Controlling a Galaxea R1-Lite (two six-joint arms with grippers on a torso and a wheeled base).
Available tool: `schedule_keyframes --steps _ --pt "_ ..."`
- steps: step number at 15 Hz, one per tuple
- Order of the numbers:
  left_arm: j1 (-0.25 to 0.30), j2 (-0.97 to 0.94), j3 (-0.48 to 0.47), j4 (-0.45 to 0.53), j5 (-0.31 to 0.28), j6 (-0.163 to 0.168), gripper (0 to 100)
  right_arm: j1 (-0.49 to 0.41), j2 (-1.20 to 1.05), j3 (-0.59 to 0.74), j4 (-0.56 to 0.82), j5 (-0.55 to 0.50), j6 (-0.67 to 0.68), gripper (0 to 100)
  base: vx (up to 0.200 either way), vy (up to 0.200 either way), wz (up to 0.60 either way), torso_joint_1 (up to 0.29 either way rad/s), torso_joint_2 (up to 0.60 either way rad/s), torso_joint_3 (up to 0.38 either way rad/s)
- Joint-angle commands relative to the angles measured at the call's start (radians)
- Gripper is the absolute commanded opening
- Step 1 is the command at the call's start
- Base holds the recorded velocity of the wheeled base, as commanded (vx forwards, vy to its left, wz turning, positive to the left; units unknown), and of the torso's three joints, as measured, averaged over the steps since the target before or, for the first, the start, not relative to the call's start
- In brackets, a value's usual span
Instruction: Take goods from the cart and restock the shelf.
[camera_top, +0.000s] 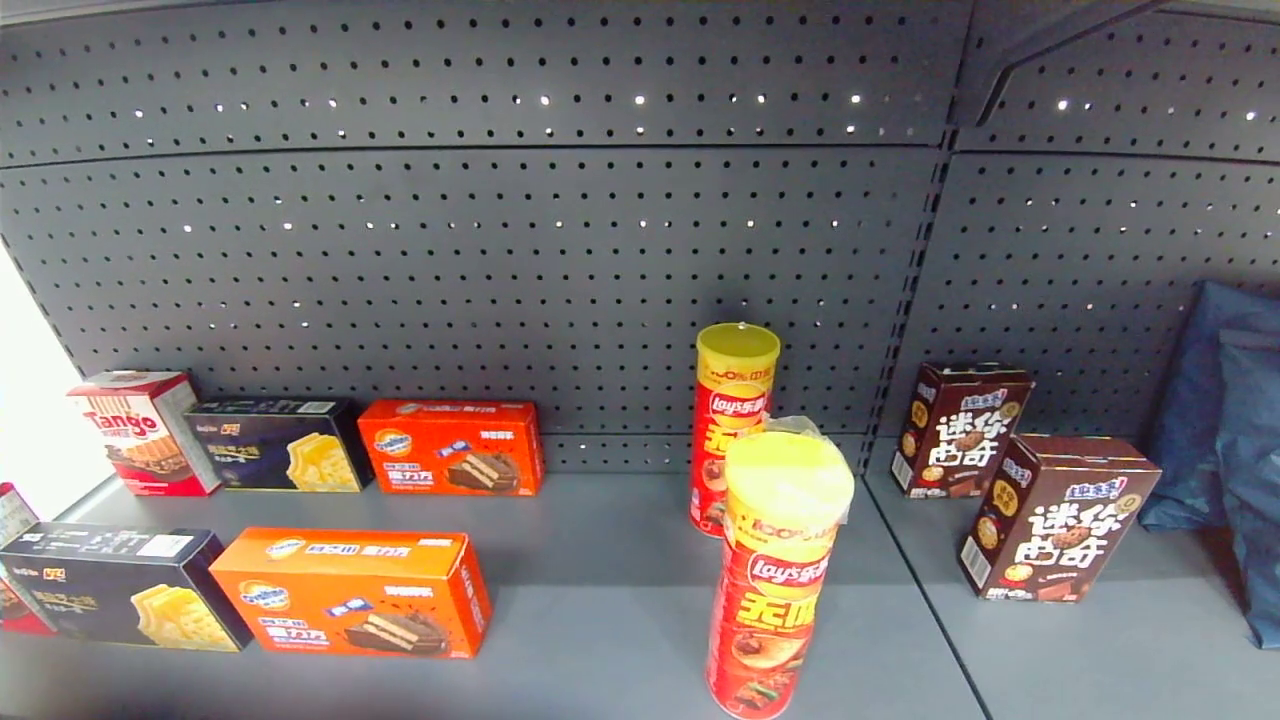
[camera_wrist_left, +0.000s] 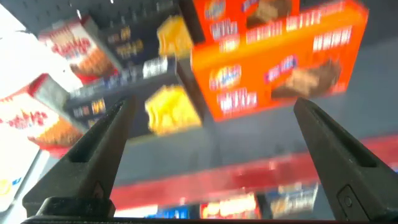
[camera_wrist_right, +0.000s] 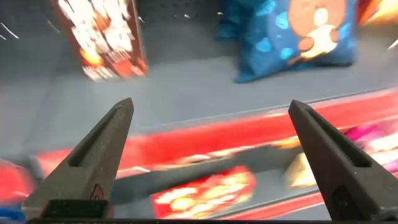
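While left gripper gapes, orange box lies beyond.

Head cam high, looks down at shelf. Wrist cams low, close; left shares front orange box, right blue bag.

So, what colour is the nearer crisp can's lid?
Yellow; the lid shows best in the head view.

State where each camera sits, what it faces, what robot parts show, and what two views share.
Head view: on the head, facing forward and down at the shelf.
Left wrist view: on the left wrist, facing the front orange box past the open left gripper.
Right wrist view: on the right wrist, facing the blue bag past the open right gripper.
Shared: head and left wrist views both show the front orange box.
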Motion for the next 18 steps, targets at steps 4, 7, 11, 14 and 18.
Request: schedule_keyframes --steps 4,7,11,14,18 --pt "0.001 -0.282 -0.012 0.239 0.002 0.000 100 -0.006 -0.060 0.046 -0.032 0.139 -0.004 100 0.000 0.000 0.00 0.000 0.00 0.000" --pt "0.002 -0.391 -0.061 0.382 0.002 0.001 100 -0.008 -0.060 0.060 -0.061 0.114 0.039 100 0.000 0.000 0.00 0.000 0.00 0.000" --pt "0.001 -0.418 -0.125 0.471 0.000 0.001 100 0.021 -0.069 0.060 -0.060 0.066 0.050 100 0.000 0.000 0.00 0.000 0.00 0.000" --pt "-0.004 -0.417 -0.125 0.471 -0.003 0.003 100 0.032 -0.123 0.074 -0.041 0.240 0.051 100 0.000 0.000 0.00 0.000 0.00 0.000" --pt "0.001 -0.418 -0.136 0.472 -0.001 0.001 100 0.032 -0.123 0.074 -0.041 0.238 0.053 100 0.000 0.000 0.00 0.000 0.00 0.000"
